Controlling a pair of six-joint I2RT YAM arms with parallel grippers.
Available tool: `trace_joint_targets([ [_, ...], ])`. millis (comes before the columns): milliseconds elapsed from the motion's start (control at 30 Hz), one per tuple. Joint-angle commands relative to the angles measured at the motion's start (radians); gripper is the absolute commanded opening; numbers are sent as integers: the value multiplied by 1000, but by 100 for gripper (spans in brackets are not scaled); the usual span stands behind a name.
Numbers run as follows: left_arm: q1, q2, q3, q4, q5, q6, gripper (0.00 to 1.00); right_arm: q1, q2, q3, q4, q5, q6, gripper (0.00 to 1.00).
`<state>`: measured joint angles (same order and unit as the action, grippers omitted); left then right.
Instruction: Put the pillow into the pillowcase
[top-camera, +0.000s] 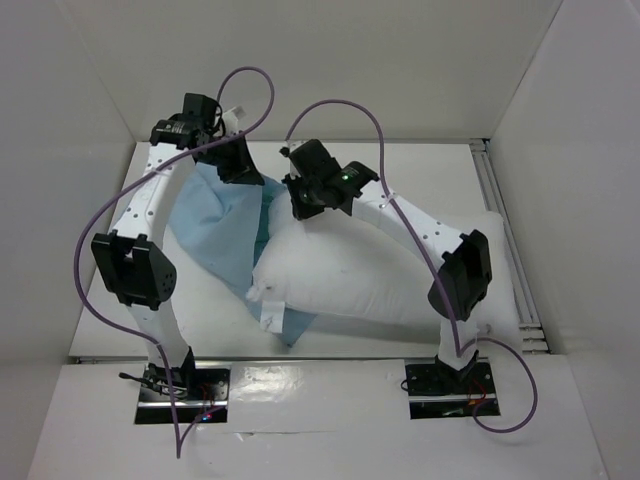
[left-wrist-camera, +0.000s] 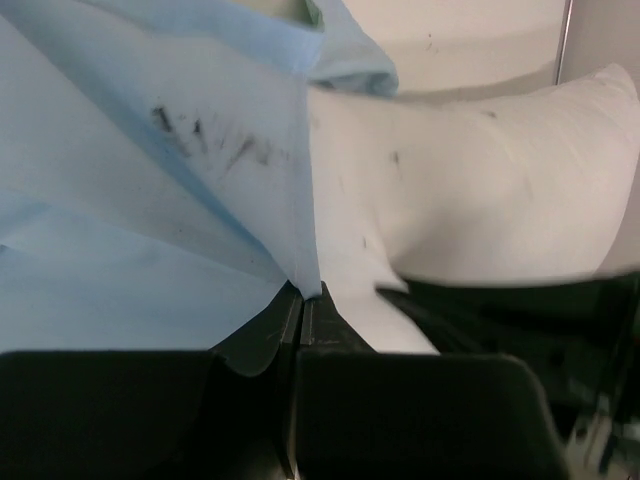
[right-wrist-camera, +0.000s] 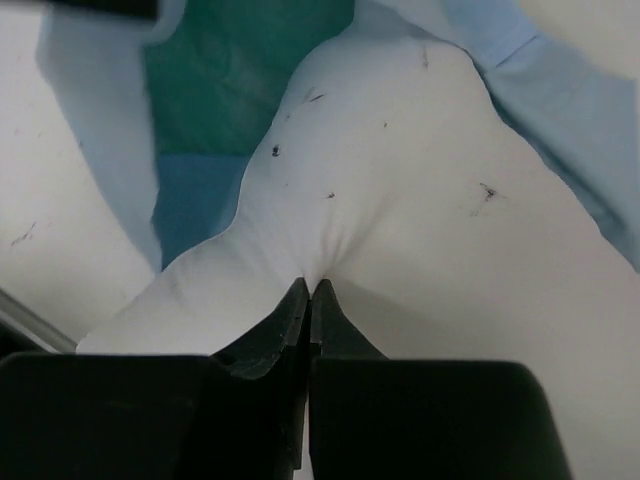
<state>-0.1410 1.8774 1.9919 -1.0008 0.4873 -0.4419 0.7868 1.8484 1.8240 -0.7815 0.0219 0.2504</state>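
The white pillow (top-camera: 380, 275) lies across the table's middle and right, its left end resting over the light blue pillowcase (top-camera: 220, 230). My left gripper (top-camera: 243, 172) is shut on the pillowcase's upper edge and holds it lifted; in the left wrist view the blue cloth (left-wrist-camera: 150, 200) runs into the closed gripper (left-wrist-camera: 303, 292), with the pillow (left-wrist-camera: 470, 200) to its right. My right gripper (top-camera: 303, 205) is shut on a pinch of the pillow's top left part. In the right wrist view the closed gripper (right-wrist-camera: 310, 287) pinches the pillow (right-wrist-camera: 400, 200); the pillowcase's sea-green inside (right-wrist-camera: 240, 90) shows beyond.
White walls close in the table at the back and both sides. A metal rail (top-camera: 505, 240) runs along the right edge. Purple cables (top-camera: 250, 80) loop above both arms. A corner of the pillowcase (top-camera: 285, 325) sticks out under the pillow's front edge.
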Motion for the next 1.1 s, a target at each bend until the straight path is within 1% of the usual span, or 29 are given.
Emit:
trace_joint_targets([
  [0,-2,-93,-33,14,42,40,0,-43,40,116,94,56,-30,0],
  [133,-2,-123,-94,14,53,51,0,-66,54,116,139,56,-39,0],
  [233,-2,-141,-140,14,63,63,0,-66,54,104,174,56,-14,0],
  [300,-2,-156,-179,14,73,86,0,-89,72,118,174,66,13,0],
  [433,-2,-199,-217,14,34,86,0,-129,107,129,165,55,102,0],
  [567,-2,-233,-229,14,34,118,0,-153,150,120,154,133,208,0],
  [633,-2,-282,-255,14,-7,106,0,-164,159,80,200,142,252,0],
  [667,-2,-309,-275,57,-7,106,0,-175,160,80,200,142,282,0],
  [733,-2,-371,-315,83,-52,106,0,-184,144,29,247,153,361,0],
  [800,-2,-380,-315,70,-72,115,0,-184,118,-23,306,183,435,0],
  [833,-2,-380,-303,56,-72,127,0,-196,94,-75,368,193,453,0],
  [900,-2,-380,-303,34,-72,137,0,-207,94,-84,401,161,467,0],
  [933,-2,-380,-303,34,-61,137,0,-207,121,-39,401,161,477,0],
  [967,-2,-380,-312,34,-52,137,0,-207,133,-17,401,121,457,0],
  [1000,-2,-380,-312,34,-43,137,0,-207,133,1,401,93,437,4],
  [1033,-2,-370,-321,45,-24,126,0,-207,143,15,392,72,394,18],
  [1067,-2,-370,-321,54,-24,126,0,-192,134,26,392,58,368,33],
])
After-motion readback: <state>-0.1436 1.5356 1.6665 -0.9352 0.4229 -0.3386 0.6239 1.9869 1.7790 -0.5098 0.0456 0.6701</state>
